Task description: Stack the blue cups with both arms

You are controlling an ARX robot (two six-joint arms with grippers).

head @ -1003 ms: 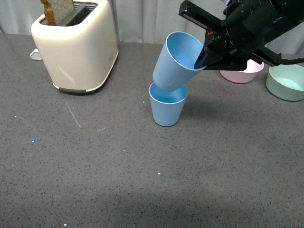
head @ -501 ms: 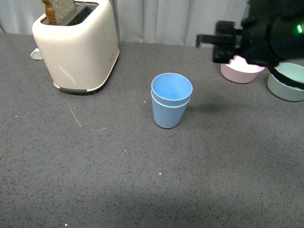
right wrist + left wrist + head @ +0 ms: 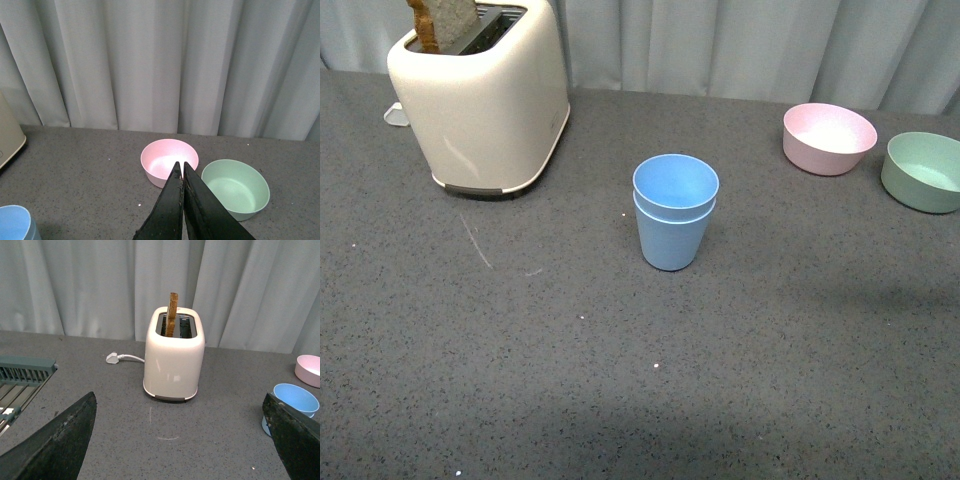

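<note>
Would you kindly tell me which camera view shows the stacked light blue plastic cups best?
The front view: both light blue plastic cups show whole, nested. Left wrist catches them partly behind a finger; right wrist shows only a rim.

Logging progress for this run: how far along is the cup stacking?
Done: the upper blue cup sits nested upright in the lower blue cup, standing free on the table. In hand: nothing; the right end effector is closed and empty, the left end effector open and empty, both away from the stack. Left: nothing visible.
</note>
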